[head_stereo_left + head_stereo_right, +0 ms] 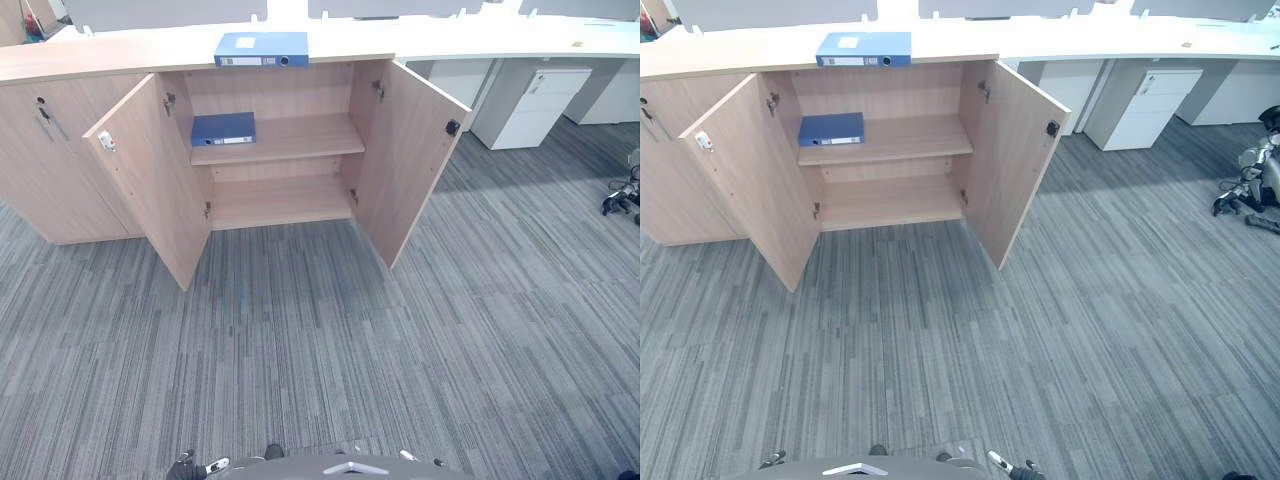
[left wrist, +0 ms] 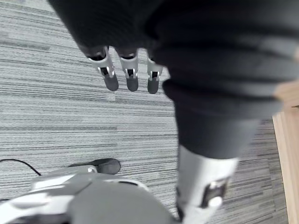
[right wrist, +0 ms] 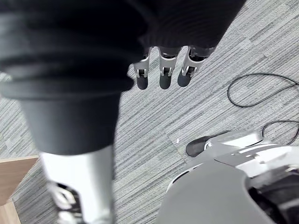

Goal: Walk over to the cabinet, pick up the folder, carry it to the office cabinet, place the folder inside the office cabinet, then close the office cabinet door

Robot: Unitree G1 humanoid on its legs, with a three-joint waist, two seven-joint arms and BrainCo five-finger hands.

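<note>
Folder point(image 1: 261, 48) on cabinet point(image 1: 100, 60) top edge (doors point(image 1: 150, 180) wide over carpet point(image 1: 320, 340)); left hand point(image 2: 131, 74), right hand point(image 3: 166, 72) slack, empty.

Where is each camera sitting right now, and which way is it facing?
Left eye view: on the head, facing down and ahead at the open cabinet, a light blue folder on top, a dark blue folder on its upper shelf.
Right eye view: beside it, same scene, slightly offset.
Left wrist view: on the left wrist, facing down along the open left hand at the carpet.
Right wrist view: likewise along the open right hand, at carpet.
Shared: eye views, cabinet and folders; wrist views, carpet.
</note>
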